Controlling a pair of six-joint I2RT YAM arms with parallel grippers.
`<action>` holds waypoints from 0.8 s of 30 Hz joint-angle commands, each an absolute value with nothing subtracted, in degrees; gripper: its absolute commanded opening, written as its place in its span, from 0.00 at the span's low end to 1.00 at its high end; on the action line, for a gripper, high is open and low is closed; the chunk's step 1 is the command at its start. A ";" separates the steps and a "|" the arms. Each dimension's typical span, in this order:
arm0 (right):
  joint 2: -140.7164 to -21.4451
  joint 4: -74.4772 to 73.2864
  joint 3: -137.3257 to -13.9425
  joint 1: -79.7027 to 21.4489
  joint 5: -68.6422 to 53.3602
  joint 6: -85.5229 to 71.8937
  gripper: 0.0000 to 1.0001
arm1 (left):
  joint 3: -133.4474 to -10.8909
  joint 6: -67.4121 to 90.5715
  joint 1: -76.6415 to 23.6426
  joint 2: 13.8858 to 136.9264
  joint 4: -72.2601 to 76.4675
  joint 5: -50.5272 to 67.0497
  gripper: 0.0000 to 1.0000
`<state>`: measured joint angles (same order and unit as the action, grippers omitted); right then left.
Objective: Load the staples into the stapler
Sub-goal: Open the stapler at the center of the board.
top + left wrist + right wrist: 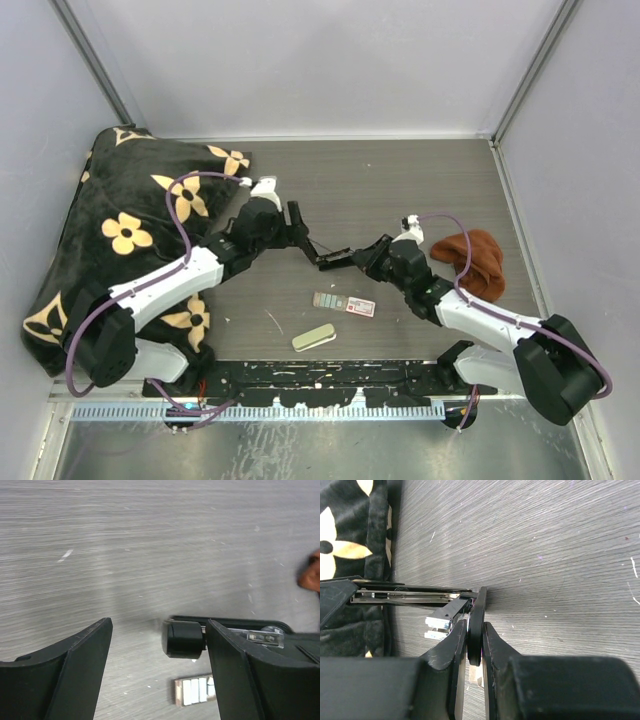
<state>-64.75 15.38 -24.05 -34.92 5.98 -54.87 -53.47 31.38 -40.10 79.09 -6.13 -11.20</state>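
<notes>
Grey table; stapler between flowered cushion and brown cloth, oblong nearer.

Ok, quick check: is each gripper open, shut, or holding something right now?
Left gripper: open, gripping nothing.
Right gripper: shut on a thin black part of the stapler.

Bright, even light, soft shadows; wrist views blur close up.
</notes>
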 commanded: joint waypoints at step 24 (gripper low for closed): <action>-63.81 25.92 -18.82 -22.59 -12.22 -53.58 0.01 | -44.45 26.46 -30.12 75.15 -1.45 -1.49 0.84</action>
